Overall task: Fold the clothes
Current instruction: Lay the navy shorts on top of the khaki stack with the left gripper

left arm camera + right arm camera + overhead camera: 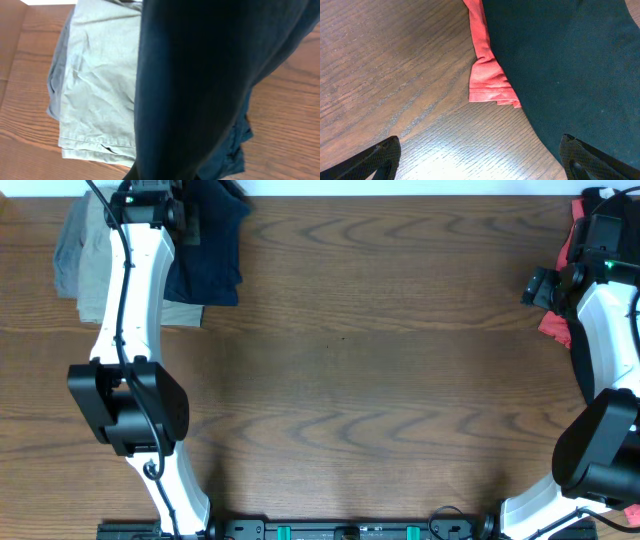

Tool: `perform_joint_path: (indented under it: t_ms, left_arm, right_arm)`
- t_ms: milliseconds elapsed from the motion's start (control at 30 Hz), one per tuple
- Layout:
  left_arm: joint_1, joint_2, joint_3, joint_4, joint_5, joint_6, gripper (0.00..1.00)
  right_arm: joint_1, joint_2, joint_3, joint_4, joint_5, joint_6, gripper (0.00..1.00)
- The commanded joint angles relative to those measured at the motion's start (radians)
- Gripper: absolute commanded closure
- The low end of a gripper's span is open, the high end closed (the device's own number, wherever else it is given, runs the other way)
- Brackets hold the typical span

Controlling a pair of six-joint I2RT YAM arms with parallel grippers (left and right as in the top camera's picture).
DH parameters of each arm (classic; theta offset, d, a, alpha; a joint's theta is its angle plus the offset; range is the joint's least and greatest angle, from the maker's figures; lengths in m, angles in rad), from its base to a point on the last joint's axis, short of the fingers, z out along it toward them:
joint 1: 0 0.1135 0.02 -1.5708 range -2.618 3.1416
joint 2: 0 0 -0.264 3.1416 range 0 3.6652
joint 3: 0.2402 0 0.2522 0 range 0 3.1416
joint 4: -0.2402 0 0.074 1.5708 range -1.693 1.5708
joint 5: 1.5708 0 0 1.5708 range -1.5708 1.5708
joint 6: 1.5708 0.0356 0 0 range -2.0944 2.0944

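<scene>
The dark navy blue shorts lie at the far left of the table, partly over a stack of folded clothes. My left gripper is at their far end. In the left wrist view the navy shorts hang right in front of the camera and hide the fingers; the fabric rises to the jaws as if pinched. My right gripper is open and empty, well above the table at the edge of a black garment, with its fingers wide apart. It also shows in the overhead view at the far right.
Khaki-beige folded trousers lie under the shorts on a grey garment. A black garment with a coral-pink edge lies at the far right edge, just ahead of my right gripper. Brown wooden table.
</scene>
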Motion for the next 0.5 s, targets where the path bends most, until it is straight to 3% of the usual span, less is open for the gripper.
perform_joint_path:
  t_ms: [0, 467]
  left_arm:
    - [-0.010, -0.090, 0.036, 0.008, -0.034, 0.001, 0.94]
    - [-0.015, -0.091, 0.035, -0.005, -0.034, -0.036, 0.94]
  right_arm:
    - [0.005, -0.002, 0.018, -0.001, 0.014, 0.000, 0.01]
    - [0.006, -0.002, 0.018, -0.002, 0.014, 0.000, 0.01]
